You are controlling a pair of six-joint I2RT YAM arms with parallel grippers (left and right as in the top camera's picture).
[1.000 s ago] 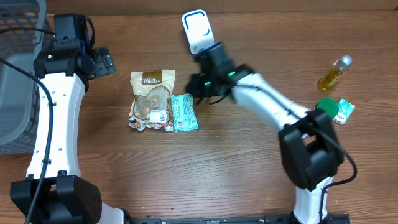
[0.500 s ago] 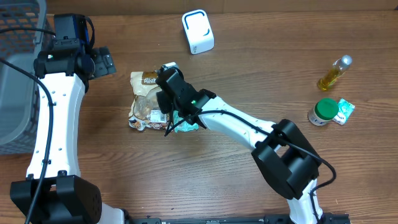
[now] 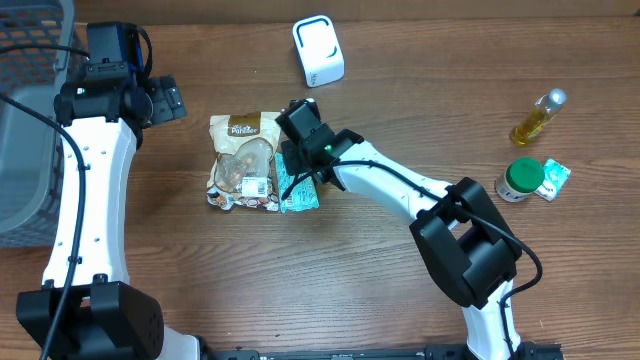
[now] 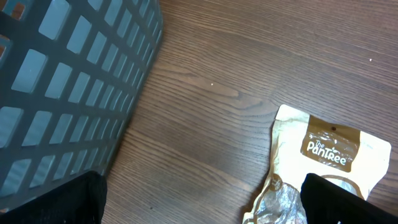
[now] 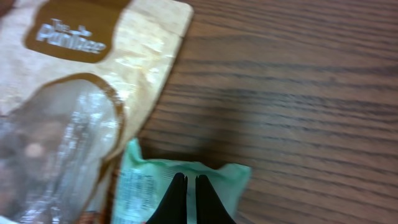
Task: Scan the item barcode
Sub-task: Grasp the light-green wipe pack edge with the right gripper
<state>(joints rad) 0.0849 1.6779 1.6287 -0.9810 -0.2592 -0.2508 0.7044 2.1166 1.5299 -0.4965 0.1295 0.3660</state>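
A pale green flat packet (image 3: 299, 191) lies on the wooden table beside a tan "Pantree" snack bag (image 3: 243, 160). My right gripper (image 3: 293, 178) hangs over the packet's upper end with its fingers pressed together. In the right wrist view the shut fingertips (image 5: 191, 182) point down onto the green packet (image 5: 140, 186), with the snack bag (image 5: 74, 93) to their left; whether they pinch the wrapper I cannot tell. The white scanner (image 3: 318, 50) stands at the back. My left gripper (image 3: 168, 100) is wide open at the far left, above bare wood, and the snack bag's corner (image 4: 329, 149) shows by its right finger.
A grey mesh basket (image 3: 30, 120) fills the left edge and sits close to the left arm (image 4: 62, 81). At the right stand a yellow bottle (image 3: 538, 117), a green-lidded jar (image 3: 522, 178) and another green packet (image 3: 556, 178).
My right arm swung from the scanner down over the snack bag, then drew back right to the green packet. Its jaws closed fully. The left arm stayed still.
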